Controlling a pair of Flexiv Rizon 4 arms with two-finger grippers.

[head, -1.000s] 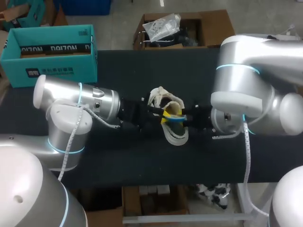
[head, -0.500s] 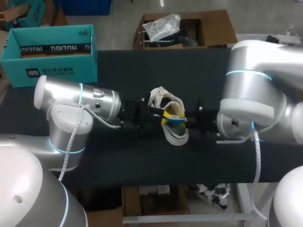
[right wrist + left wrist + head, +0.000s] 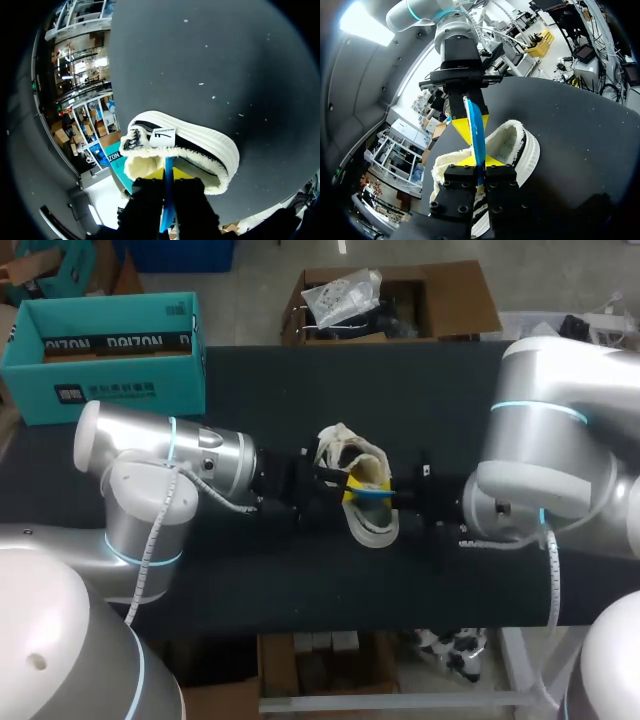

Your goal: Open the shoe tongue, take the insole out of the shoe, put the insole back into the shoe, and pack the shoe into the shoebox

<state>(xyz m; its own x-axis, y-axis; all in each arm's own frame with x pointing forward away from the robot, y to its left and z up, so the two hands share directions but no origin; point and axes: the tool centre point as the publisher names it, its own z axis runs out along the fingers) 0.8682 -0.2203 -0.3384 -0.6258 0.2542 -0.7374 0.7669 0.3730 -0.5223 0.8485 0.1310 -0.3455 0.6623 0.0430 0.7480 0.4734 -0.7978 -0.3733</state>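
Left gripper (image 3: 478,162) and right gripper (image 3: 167,174) clamp the insole (image 3: 478,132) above the shoe (image 3: 372,526); likely light, floppy, best held at ends.

White shoe (image 3: 372,528) on dark table (image 3: 300,380), blue insole (image 3: 372,494) across it

The cream fleece-lined shoe (image 3: 362,485) looks woolly and rough inside, and its white sole looks like ribbed rubber. The thin blue insole (image 3: 478,131) is smooth with a slight sheen. Under the matt black left hand (image 3: 479,167), the black table (image 3: 300,380) looks like dull, speckled cloth. The silver arm shells (image 3: 200,452) are glossy.
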